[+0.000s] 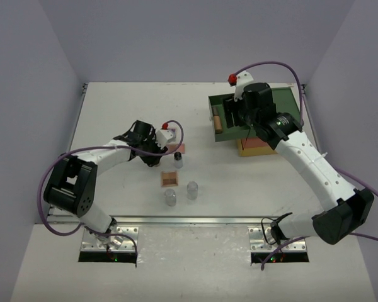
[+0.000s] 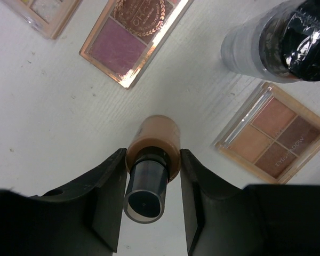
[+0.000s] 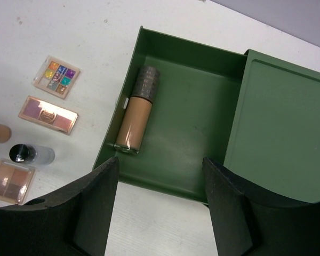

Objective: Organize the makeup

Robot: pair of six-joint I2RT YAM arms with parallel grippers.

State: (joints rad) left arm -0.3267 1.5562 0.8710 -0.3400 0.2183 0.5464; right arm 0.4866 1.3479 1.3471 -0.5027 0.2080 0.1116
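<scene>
My left gripper (image 2: 153,156) is shut on a brown cylindrical bottle (image 2: 156,140) with a dark cap, both jaws against its sides; it sits mid-left in the top view (image 1: 152,148). Around it lie a pink palette (image 2: 129,38), a brown palette (image 2: 274,140), a multicoloured palette (image 2: 40,13) and a black-capped bottle (image 2: 280,45). Two clear jars (image 1: 171,197) (image 1: 192,190) stand nearer the front. My right gripper (image 3: 160,162) is open and empty above the pulled-out green drawer (image 3: 202,112), where a second brown bottle (image 3: 136,120) lies along the left wall.
The green-topped box (image 1: 283,104) stands at the back right with an orange drawer (image 1: 255,147) showing below it. Its green lid (image 3: 288,138) fills the right of the right wrist view. The palettes (image 3: 48,114) lie left of the drawer.
</scene>
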